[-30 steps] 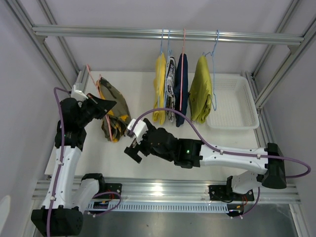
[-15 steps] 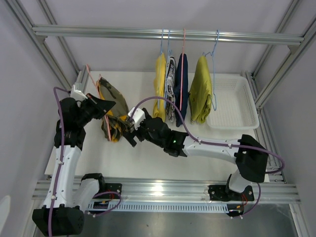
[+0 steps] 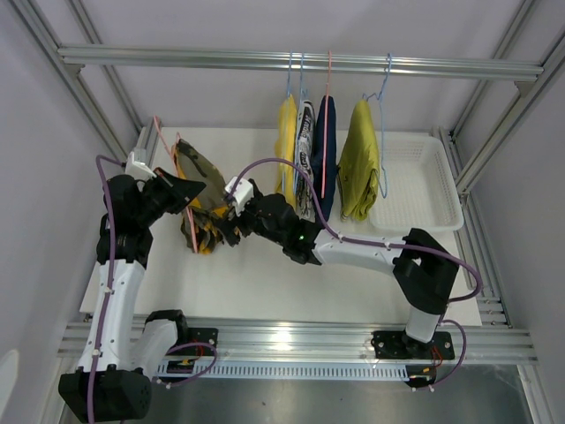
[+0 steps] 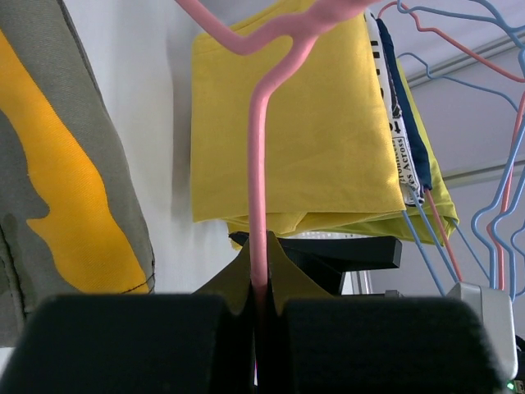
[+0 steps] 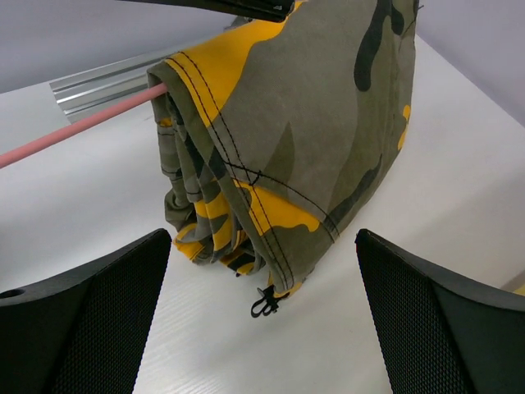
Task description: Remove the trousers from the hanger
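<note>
At centre-left of the overhead frame, the left gripper was clenched on the pink hanger, the camouflage trousers draped over its bar. The right gripper, jaws spread wide and empty, faced the cloth's hanging end, which lay straight ahead, centred between its fingers. The bar ran in from the wrist frame's left edge; sliding the trousers off along it looked the nearer right arm's job.

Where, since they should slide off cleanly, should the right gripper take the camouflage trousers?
Probably the hanging lower bundle of the camouflage trousers, from the side facing the open right gripper: the folds dangle free below the pink hanger that the left gripper clamps.
</note>
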Robot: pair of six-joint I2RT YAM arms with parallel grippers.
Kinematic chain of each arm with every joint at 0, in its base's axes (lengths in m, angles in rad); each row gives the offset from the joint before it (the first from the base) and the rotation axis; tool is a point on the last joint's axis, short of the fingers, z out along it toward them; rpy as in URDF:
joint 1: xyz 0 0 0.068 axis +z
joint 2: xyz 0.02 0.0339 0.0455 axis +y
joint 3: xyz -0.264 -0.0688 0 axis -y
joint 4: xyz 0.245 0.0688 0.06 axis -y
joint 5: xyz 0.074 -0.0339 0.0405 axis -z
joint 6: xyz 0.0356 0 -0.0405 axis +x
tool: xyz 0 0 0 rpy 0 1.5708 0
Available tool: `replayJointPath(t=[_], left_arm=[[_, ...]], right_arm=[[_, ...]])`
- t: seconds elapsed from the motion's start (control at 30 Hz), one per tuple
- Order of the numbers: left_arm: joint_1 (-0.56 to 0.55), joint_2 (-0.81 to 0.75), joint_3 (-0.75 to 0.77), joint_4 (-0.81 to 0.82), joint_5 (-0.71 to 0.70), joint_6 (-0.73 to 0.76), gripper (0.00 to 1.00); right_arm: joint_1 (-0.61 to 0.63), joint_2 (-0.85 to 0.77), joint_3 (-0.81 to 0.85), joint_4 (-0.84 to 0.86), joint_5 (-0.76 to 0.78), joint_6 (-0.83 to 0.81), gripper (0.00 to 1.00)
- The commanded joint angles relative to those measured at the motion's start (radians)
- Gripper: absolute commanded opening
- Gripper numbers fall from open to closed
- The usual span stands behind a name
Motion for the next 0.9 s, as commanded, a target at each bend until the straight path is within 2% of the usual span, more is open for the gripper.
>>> replayJointPath(t=[0.0,0.2,0.43,0.87], left_arm=[[0.018,-0.019,0.036,0.092,-0.002,0.053,0.01],[0.019,-0.011,0.036,0.098,0.01,0.049,0.01],[0.019,-0.016,0.033,0.101,0.013,0.049,0.01],[0.019,-0.008,0.028,0.106,0.018,0.049,0.01]], right_arm=[[-0.017,0.026,0.038,0.096,-0.04,0.006,0.99],[-0.039,0.057,0.051,0.129,-0.105,0.029,0.99],[-0.053,0.113,0.09,0.161,-0.099,0.049,0.99],[-0.06,0.244,0.19,0.219,0.033,0.078,1.0]])
